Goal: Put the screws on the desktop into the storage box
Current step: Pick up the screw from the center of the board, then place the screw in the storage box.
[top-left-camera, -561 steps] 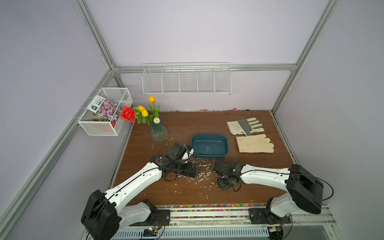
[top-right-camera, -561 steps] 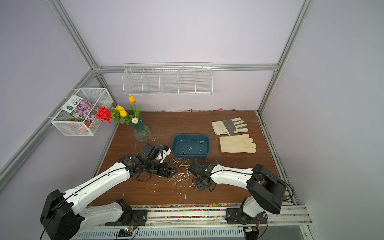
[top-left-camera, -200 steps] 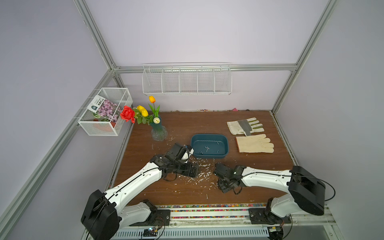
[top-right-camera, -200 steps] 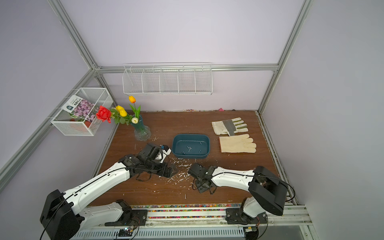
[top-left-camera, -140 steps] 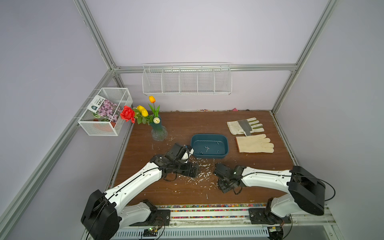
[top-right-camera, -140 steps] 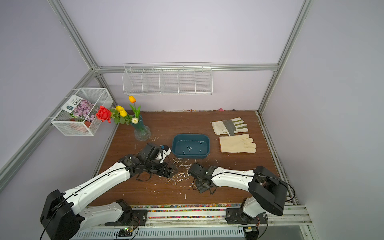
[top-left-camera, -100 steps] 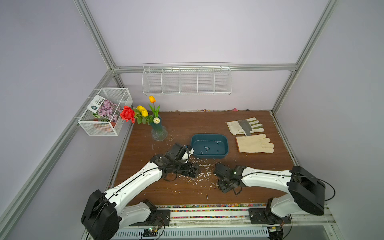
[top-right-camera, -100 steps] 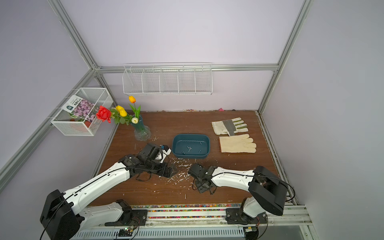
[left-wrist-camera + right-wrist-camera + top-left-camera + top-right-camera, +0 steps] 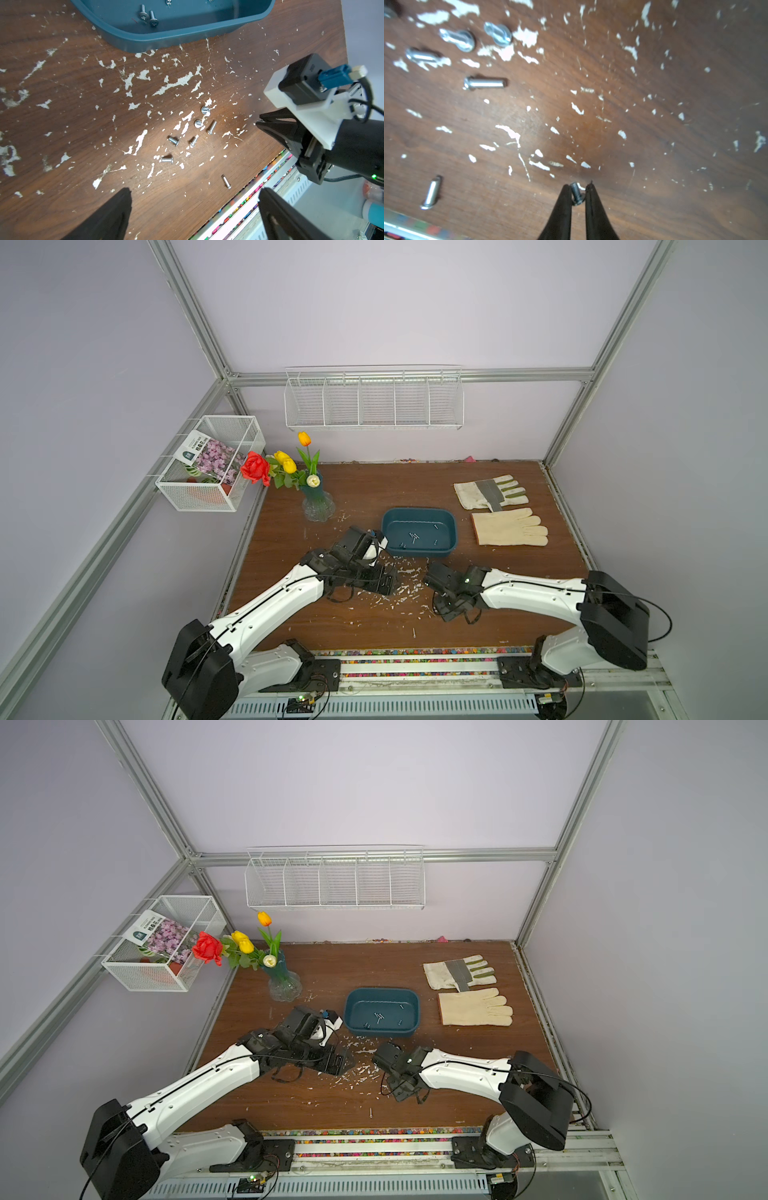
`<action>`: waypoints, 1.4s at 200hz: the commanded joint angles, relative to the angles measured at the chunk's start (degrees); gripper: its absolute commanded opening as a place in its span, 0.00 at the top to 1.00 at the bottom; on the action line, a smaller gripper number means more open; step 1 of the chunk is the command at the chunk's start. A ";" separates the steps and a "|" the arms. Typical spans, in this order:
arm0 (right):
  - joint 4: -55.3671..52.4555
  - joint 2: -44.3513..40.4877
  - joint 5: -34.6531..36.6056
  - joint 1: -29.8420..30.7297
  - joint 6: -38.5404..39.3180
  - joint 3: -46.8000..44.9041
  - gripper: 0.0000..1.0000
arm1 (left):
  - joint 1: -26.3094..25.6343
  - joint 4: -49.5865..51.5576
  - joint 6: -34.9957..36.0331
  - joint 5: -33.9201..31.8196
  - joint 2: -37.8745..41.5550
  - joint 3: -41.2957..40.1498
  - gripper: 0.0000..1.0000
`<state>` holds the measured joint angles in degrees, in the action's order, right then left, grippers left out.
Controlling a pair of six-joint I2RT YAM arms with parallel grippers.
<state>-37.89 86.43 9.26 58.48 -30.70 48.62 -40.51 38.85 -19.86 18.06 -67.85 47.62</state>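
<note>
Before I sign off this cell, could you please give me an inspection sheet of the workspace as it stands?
Surface: desktop brown, flecked white.
Job's things: screws loose on it; several more in the box.
Clutter: gloves; vase of flowers.
Grippers: left gripper open, holding nothing; right gripper shut on a screw.
Cables: blue plug at the right wrist.
Surroundings: wire baskets on the walls, one holding a packet.
</note>
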 commanded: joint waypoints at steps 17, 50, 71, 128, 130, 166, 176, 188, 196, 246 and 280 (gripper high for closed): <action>-3.93 1.79 2.86 -1.53 3.72 4.41 0.84 | 0.09 -0.89 0.82 0.80 0.32 0.18 0.02; -5.95 2.16 2.96 -4.78 7.69 9.51 0.84 | 0.12 -1.06 0.79 0.74 1.17 0.03 0.02; -6.82 2.56 2.12 -7.65 10.26 13.19 0.84 | 0.09 -1.10 0.72 0.75 1.27 -0.04 0.02; -7.33 9.11 -0.13 -14.29 15.10 25.68 0.84 | 0.11 -1.06 0.87 0.65 1.02 -0.03 0.02; -7.36 9.46 -0.21 -14.54 15.20 26.12 0.84 | 0.09 -1.06 0.87 0.63 0.98 0.01 0.02; -6.50 15.68 -1.17 -16.82 16.24 31.18 0.82 | 0.09 -0.76 0.43 -0.35 -0.14 0.11 0.02; -6.00 16.90 -1.26 -17.37 16.37 31.87 0.79 | 0.16 -0.61 0.59 -0.54 -0.43 0.22 0.01; -5.58 17.82 -1.51 -18.01 16.53 32.47 0.78 | 0.15 -0.57 0.65 -0.66 -0.61 0.26 0.00; -5.37 18.21 -1.48 -18.21 16.71 32.65 0.75 | 0.13 -0.66 0.64 -0.64 -0.46 0.16 0.00; -5.19 15.75 -0.67 -18.49 17.08 31.06 0.55 | 0.08 -0.97 0.68 -0.27 -0.62 0.21 0.02; -4.73 11.68 -1.97 -18.49 16.43 27.31 0.27 | 0.09 -0.97 0.65 -0.27 -0.84 0.37 0.00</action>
<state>-42.96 102.65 8.27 40.14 -13.69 78.70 -40.51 38.83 -19.86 17.85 -68.27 47.59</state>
